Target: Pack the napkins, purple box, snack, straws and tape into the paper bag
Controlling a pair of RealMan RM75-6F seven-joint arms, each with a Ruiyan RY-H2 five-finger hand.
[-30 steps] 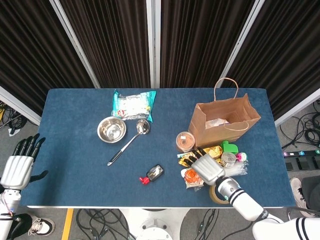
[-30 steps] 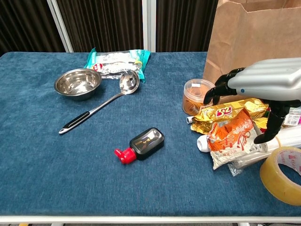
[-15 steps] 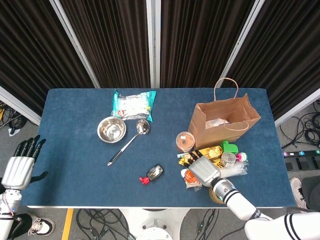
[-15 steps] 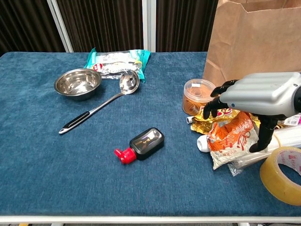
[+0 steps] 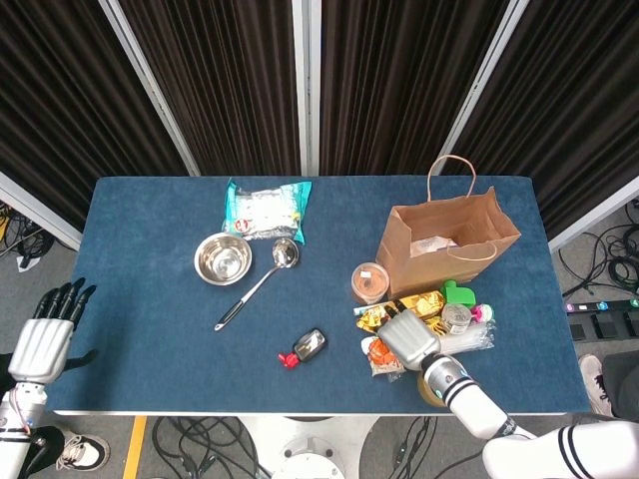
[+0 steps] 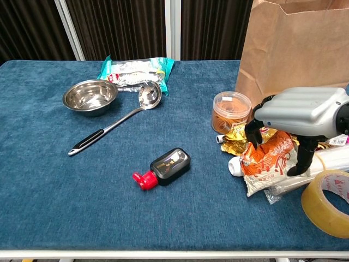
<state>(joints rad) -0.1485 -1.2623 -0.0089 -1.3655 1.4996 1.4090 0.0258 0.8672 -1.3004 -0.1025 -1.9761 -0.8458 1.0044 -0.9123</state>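
Right at the tabletop's (image 5: 150, 299) left edge: left hand (image 5: 45, 339) with fingers spread, holding nothing. Toward the far edge, a teal-trimmed packet (image 6: 136, 70), then a steel bowl (image 6: 90, 96) and a ladle (image 6: 117, 123) angled beside it. Near the front edge around the middle, a small black bottle with a red cap (image 6: 165, 166). Further right, a round tub (image 6: 229, 111) right next to the paper bag (image 5: 449, 244), standing upright and open by the right edge. In front of the bag, the pile: gold snack (image 6: 242, 139), orange snack (image 6: 267, 161), straws (image 6: 327, 169). Right hand (image 6: 297, 117) down over that pile, fingers curled onto the orange snack, apparently grasping it. Tape (image 6: 327, 203) flat at the front right corner, touching the straws. Something white inside the bag, hard to make out.
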